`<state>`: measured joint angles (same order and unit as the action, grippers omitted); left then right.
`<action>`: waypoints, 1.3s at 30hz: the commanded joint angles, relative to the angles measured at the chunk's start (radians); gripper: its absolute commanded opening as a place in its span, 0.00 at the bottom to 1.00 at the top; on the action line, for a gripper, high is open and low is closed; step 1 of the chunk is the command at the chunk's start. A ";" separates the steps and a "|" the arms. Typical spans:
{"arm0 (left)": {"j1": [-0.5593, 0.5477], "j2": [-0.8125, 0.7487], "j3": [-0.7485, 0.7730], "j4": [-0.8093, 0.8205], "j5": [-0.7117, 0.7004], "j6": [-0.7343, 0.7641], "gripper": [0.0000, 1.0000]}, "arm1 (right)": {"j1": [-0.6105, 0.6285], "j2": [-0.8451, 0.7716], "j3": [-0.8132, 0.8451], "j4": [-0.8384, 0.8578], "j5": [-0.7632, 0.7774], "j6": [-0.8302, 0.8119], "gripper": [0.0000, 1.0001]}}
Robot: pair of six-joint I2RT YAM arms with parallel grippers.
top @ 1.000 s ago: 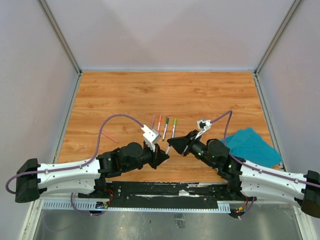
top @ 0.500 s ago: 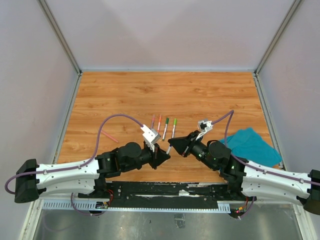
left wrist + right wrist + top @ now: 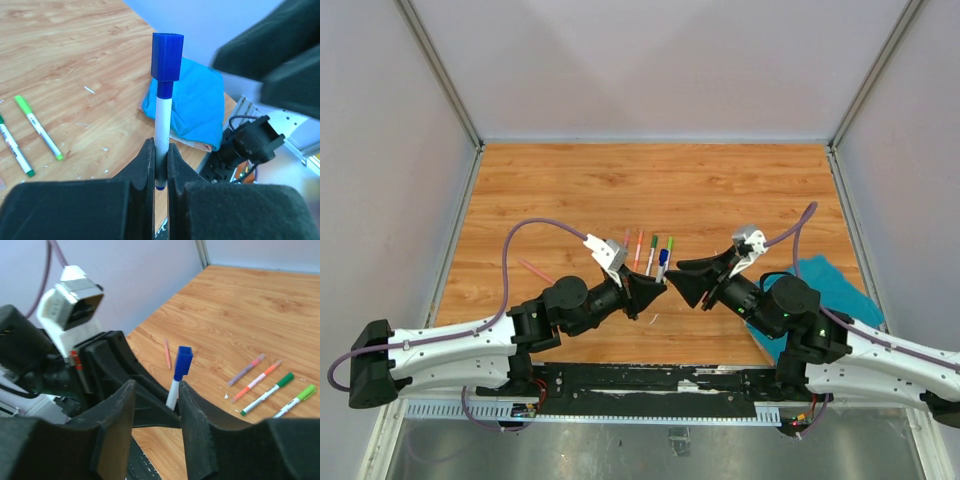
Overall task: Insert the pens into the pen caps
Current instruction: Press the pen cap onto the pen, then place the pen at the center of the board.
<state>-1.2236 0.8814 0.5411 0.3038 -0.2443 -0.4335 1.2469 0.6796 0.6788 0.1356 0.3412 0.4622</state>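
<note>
A wooden worktop point(image 3: 670, 180) is enclosed by plain grey walls point(image 3: 670, 60) on the left, far and right sides. A crumpled teal cloth point(image 3: 835, 290) lies at its near right edge, possibly with something pale under it. A few small white specks point(image 3: 90, 90) dot the wood.

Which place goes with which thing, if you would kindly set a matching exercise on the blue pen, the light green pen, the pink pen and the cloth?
1. blue pen
2. light green pen
3. pink pen
4. cloth

A. alone on the table, far left
B. crumpled at the right side
C. clamped in the left pincer
D. lying beside a dark green pen

Pairs: 1-C, 2-D, 3-A, 4-B
</note>
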 commanded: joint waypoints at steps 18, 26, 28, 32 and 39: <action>0.010 -0.005 0.025 0.047 -0.089 -0.013 0.01 | 0.026 -0.208 -0.070 -0.159 0.027 0.018 0.42; 0.010 -0.015 0.018 0.062 -0.080 -0.015 0.00 | 0.026 -0.140 -0.092 -0.043 0.003 0.075 0.39; 0.010 -0.013 0.015 0.068 -0.076 -0.015 0.00 | 0.026 -0.119 -0.102 -0.007 0.007 0.098 0.36; 0.010 -0.006 0.014 0.075 -0.066 -0.015 0.01 | 0.026 -0.061 -0.112 0.066 0.018 0.140 0.33; 0.010 0.002 0.010 0.087 -0.056 -0.012 0.00 | 0.026 0.041 -0.072 0.127 0.006 0.152 0.32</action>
<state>-1.2179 0.8818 0.5411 0.3355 -0.3080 -0.4500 1.2591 0.6941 0.5766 0.1829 0.3573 0.5907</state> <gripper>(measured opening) 0.073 0.321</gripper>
